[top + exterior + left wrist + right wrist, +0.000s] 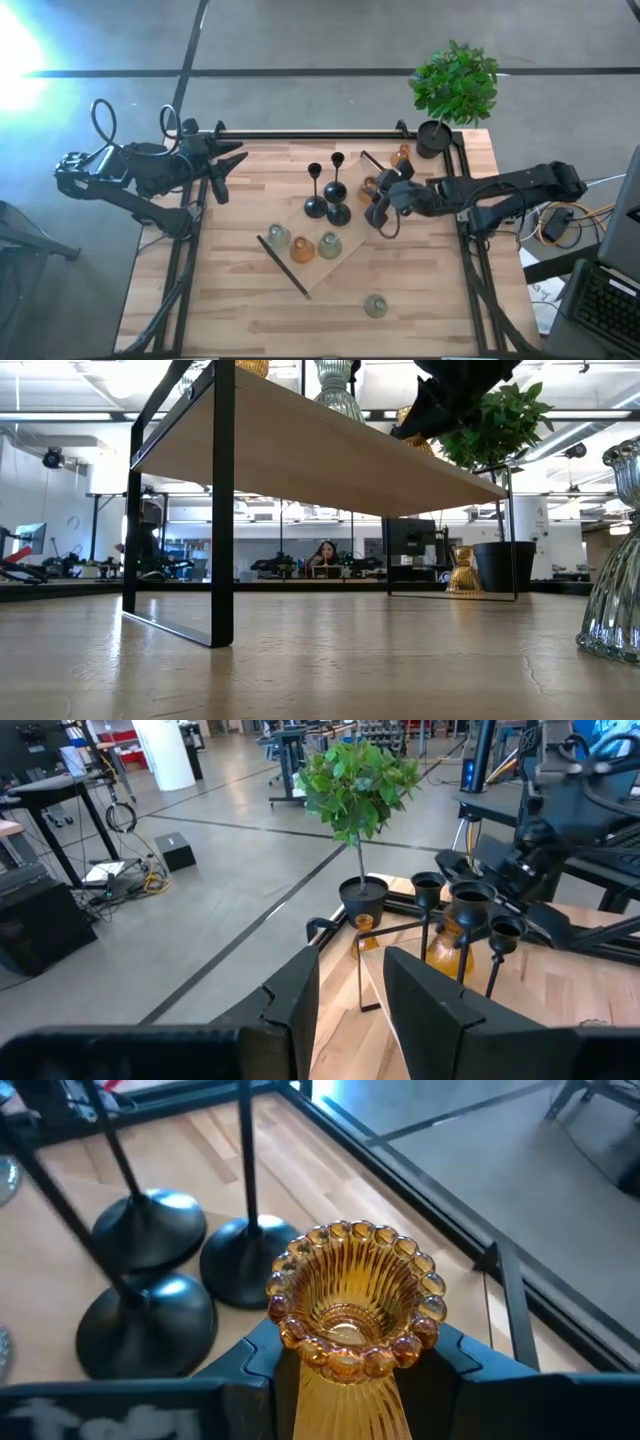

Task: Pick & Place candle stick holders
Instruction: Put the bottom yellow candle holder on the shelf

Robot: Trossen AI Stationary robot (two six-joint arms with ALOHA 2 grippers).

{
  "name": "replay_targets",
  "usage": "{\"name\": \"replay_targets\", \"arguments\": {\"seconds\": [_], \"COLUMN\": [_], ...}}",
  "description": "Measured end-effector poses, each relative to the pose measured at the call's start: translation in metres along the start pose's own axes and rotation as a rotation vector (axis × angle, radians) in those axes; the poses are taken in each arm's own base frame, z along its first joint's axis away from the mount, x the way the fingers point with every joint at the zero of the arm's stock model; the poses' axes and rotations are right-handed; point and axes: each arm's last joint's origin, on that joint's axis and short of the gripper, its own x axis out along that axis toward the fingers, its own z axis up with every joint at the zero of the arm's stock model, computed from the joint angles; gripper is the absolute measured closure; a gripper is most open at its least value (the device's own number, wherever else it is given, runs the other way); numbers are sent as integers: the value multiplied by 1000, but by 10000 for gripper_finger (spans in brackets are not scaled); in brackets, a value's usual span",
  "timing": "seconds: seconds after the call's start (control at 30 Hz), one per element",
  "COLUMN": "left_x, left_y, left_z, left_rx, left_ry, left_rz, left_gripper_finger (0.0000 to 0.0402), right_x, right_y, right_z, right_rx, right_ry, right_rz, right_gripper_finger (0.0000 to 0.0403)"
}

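Three black candle stick holders (330, 200) with round bases and thin stems stand on a raised wooden shelf (352, 232). Three glass holders (303, 246) stand on its near end. My right gripper (350, 1380) is over the shelf's far right part, beside the black bases (150, 1320), shut on an amber glass holder (369, 187). Another amber holder (401, 155) stands on the table by the plant pot. A pale glass one (375, 306) stands near the table's front edge. My left gripper (355, 1010) hangs open at the table's far left corner, with nothing between its fingers. My right gripper pinches the amber holder's ribbed body (345, 1385) between its two fingers (262, 1365), just below the beaded rim (350, 1295). The fingers come from the table's right, slanting down. The holder stands upright, rim up. Whether its foot touches the shelf I cannot tell.
A black pot with a green plant (453, 90) stands at the table's far right corner. The shelf stands on thin black legs (222, 510) with open room beneath it. Black rails (330, 135) run along the table's far and side edges.
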Motion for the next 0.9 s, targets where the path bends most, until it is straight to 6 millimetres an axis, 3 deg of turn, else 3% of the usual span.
{"name": "replay_targets", "arguments": {"seconds": [0.5,0.9], "left_x": [0,0], "left_y": [0,0], "left_z": [0,0], "left_rx": [7,5], "left_ry": [2,0], "left_rz": [0,0], "left_gripper_finger": [282,282], "right_x": [28,34], "right_y": [-28,-39], "right_z": [-13,-14], "right_rx": [33,27], "right_ry": [-57,-59], "right_rz": [77,31], "right_gripper_finger": [286,286]}}
